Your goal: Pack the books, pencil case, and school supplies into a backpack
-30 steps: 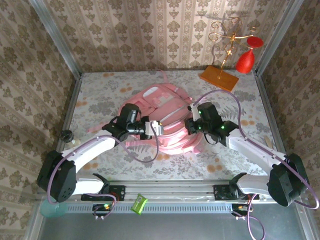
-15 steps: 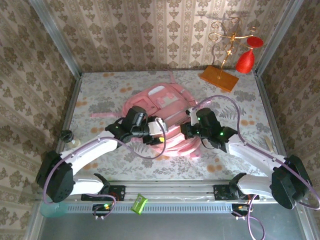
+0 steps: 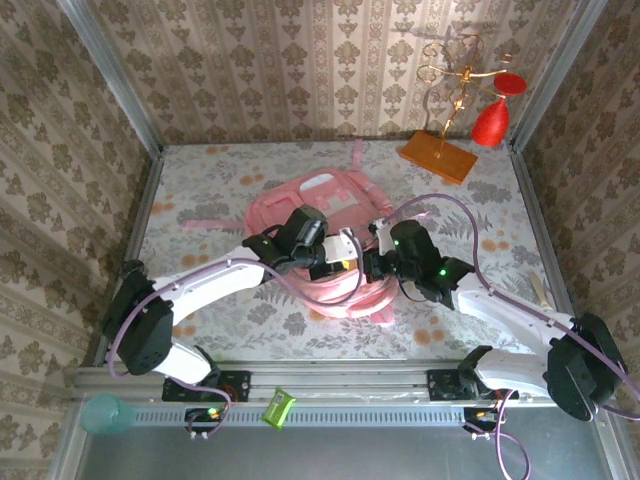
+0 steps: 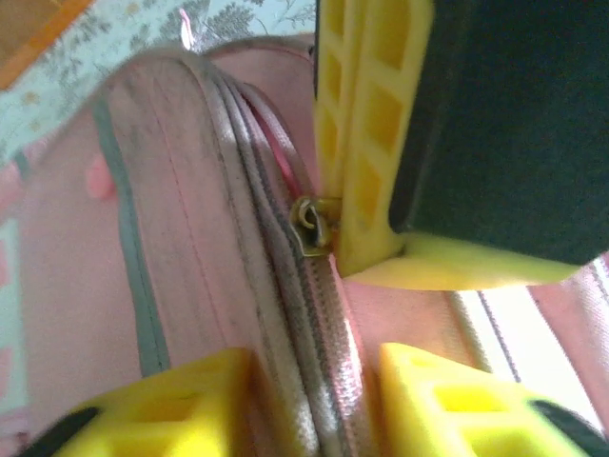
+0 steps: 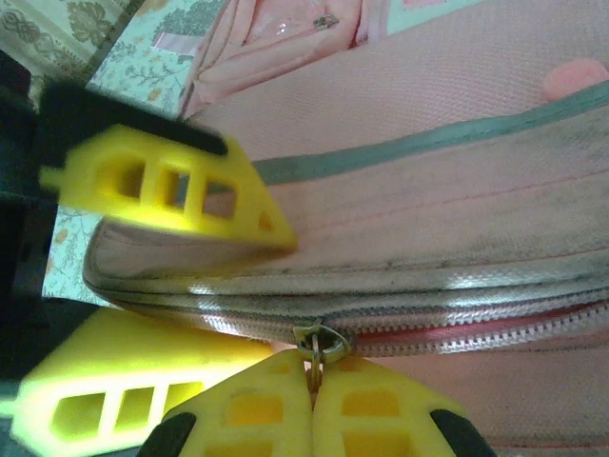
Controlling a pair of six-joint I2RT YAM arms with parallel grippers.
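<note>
Pink backpack mid-table, its zip being worked: right gripper pinches the zip pull; left gripper straddles the seam, hold unclear. Next, probably: brace fabric, draw the pull along.

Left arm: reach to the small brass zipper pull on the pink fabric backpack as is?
Probably not: the right gripper is shut on the small brass zipper pull. The left gripper straddles the pink fabric backpack's zip seam just short of it.
</note>
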